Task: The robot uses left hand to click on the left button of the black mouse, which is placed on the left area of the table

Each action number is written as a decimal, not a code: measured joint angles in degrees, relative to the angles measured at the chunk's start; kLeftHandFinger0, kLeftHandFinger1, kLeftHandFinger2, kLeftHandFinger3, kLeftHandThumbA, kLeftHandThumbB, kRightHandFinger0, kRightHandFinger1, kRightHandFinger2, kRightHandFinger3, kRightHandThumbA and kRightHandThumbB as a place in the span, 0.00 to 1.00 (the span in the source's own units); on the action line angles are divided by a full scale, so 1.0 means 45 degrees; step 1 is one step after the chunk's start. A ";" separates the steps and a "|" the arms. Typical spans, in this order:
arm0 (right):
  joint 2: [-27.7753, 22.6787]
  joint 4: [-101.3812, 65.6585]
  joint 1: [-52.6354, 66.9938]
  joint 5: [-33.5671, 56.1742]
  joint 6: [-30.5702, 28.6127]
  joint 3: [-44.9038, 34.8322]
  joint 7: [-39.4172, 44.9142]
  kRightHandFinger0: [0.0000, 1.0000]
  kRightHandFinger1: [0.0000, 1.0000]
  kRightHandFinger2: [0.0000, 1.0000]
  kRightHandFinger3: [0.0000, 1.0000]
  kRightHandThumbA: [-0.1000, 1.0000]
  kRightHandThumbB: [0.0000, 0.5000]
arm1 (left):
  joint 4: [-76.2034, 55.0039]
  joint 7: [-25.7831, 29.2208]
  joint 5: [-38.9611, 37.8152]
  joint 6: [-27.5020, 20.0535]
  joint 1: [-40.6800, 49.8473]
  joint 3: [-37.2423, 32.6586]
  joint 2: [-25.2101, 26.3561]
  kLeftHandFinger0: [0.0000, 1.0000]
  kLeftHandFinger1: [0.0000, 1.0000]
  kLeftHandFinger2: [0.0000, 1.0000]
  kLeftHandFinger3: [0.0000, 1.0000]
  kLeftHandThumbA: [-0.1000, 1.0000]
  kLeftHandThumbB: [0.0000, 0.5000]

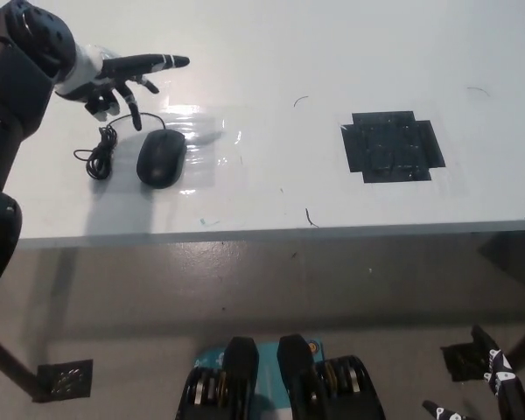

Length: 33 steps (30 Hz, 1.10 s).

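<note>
The black mouse (161, 158) sits on the left part of the white table (271, 52), its nose pointing toward twelve o'clock, resting on a glossy clear patch of film (197, 149) that catches the light. From its front a thin black cable (105, 144) runs off toward nine o'clock and gathers in a loose coil beside the mouse, just to its left.

Up at about eleven o'clock from the mouse hovers the left hand (114, 79); one finger stretches out straight toward three o'clock, the others curl downward, spread apart and gripping nothing (so a loose pointing pose, empty). It looks clear of the mouse, with bare table visible between the curled fingertips and the mouse's front edge. The dark arm behind it fills the top left corner.

Out toward three o'clock from the mouse, well apart, lies a black tape patch (394, 146) shaped like a blocky cross, flat on the table. A few short dark marks dot the surface around it.

Far off at the bottom right, below the table edge, the right hand (494, 389) shows only partly at the frame's margin; whether it's released or clenched, cannot tell.
</note>
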 measured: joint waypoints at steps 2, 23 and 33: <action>0.0000 -0.0024 0.0000 0.0002 0.0000 0.0000 0.0000 0.80 1.00 1.00 1.00 1.00 0.16 | 0.0144 -0.0052 0.0039 0.0061 -0.0027 -0.0015 -0.0007 0.00 0.01 0.43 1.00 1.00 0.98; -0.0044 -0.0227 0.0001 0.0017 0.0000 0.0000 0.0011 0.79 1.00 1.00 1.00 1.00 0.17 | 0.0537 -0.0361 0.0566 0.0110 -0.0141 -0.0209 -0.0538 0.00 0.00 0.18 1.00 1.00 0.98; -0.0038 -0.0301 0.0011 0.0040 0.0000 -0.0001 0.0010 0.78 1.00 1.00 1.00 1.00 0.16 | 0.0631 -0.0374 0.0899 0.0112 -0.0136 -0.0250 -0.0763 0.00 0.00 0.16 1.00 1.00 0.96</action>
